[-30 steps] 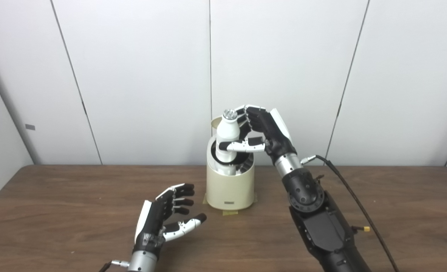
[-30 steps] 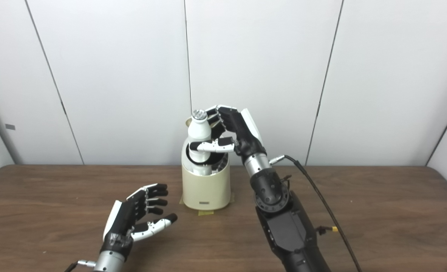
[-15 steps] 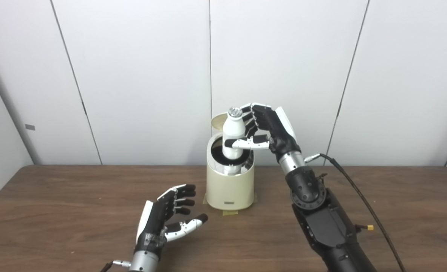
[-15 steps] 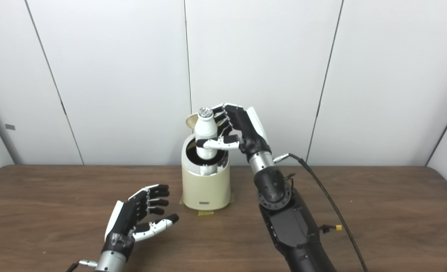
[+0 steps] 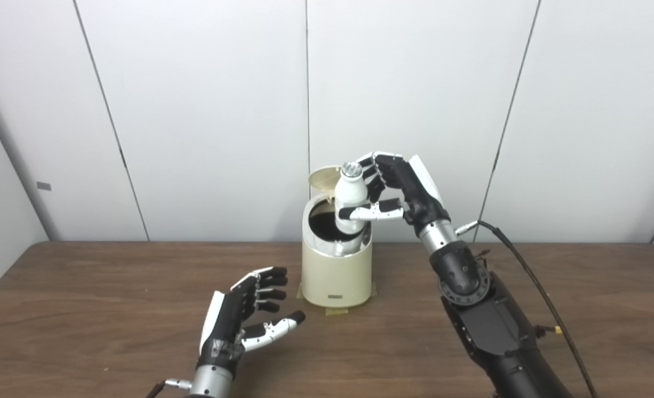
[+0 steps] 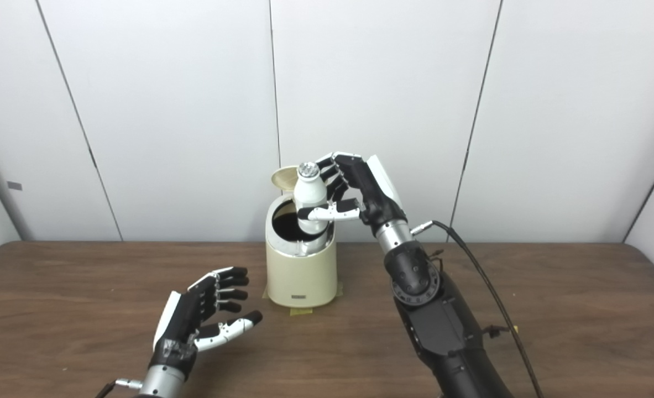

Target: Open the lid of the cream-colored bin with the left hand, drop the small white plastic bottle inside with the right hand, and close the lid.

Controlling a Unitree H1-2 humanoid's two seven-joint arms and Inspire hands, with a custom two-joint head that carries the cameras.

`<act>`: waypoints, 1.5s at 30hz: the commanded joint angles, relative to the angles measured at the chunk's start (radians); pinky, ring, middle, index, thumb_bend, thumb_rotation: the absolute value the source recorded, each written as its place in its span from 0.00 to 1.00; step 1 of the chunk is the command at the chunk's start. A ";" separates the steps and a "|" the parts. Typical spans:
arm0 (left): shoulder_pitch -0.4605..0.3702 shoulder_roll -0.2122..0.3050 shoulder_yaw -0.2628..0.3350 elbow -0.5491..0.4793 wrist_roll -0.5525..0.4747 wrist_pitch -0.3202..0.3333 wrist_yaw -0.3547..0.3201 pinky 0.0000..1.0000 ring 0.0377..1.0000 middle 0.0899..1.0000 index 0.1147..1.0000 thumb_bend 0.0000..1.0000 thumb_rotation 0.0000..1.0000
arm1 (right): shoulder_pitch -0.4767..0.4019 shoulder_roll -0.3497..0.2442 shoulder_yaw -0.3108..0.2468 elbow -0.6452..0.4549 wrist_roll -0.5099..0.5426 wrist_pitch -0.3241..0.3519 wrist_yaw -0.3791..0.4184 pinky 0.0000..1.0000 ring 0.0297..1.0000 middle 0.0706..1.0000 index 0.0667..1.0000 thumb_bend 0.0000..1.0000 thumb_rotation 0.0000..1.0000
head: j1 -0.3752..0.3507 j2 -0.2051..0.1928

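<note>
The cream-colored bin (image 5: 336, 273) stands at the middle of the table with its round lid (image 5: 323, 177) swung up behind the dark opening. My right hand (image 5: 401, 188) is shut on the small white plastic bottle (image 5: 350, 199), which is upright with its silver cap on top. The bottle's base hangs at the right side of the bin's rim. My left hand (image 5: 246, 318) rests low over the table in front and left of the bin, open, fingers spread, holding nothing.
A wooden table (image 5: 83, 309) spans the view, with white wall panels behind. A strip of tape (image 5: 336, 311) lies under the bin's front. A black cable (image 5: 531, 287) runs from my right wrist toward the right.
My right hand has carried the bottle to the right, from over the bin's centre to its right rim. More of the dark opening and the lid now show. The left hand stayed put.
</note>
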 commanded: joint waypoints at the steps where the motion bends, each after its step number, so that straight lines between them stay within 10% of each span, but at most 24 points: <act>1: -0.031 -0.004 -0.002 -0.035 0.000 -0.013 0.007 0.62 0.67 0.71 0.72 0.67 0.00 | -0.058 -0.017 0.006 -0.003 -0.021 -0.073 -0.022 0.35 0.37 0.44 0.50 0.50 0.00 | 0.001 0.001; 16: -0.031 -0.007 -0.007 -0.040 0.007 -0.007 0.010 0.61 0.66 0.69 0.71 0.67 0.00 | -0.052 -0.032 0.017 0.042 -0.057 -0.172 -0.028 0.41 0.39 0.43 0.48 0.50 0.00 | 0.005 0.007; 26: -0.032 -0.006 -0.005 -0.043 0.003 -0.001 0.007 0.61 0.66 0.69 0.71 0.68 0.00 | -0.036 -0.043 0.030 -0.012 -0.054 -0.044 0.062 0.38 0.39 0.49 0.50 0.51 0.00 | 0.003 0.005; 30: -0.030 -0.005 -0.005 -0.045 0.003 0.005 0.007 0.61 0.66 0.69 0.71 0.68 0.00 | -0.029 -0.049 0.035 -0.025 -0.064 -0.020 0.071 0.44 0.44 0.69 0.68 0.53 0.00 | 0.002 0.007; 45: -0.032 -0.002 -0.009 -0.039 0.003 -0.005 0.004 0.63 0.66 0.70 0.71 0.68 0.00 | -0.002 -0.059 0.032 -0.078 -0.060 0.025 0.110 0.37 0.44 0.74 0.67 0.53 0.00 | 0.002 0.009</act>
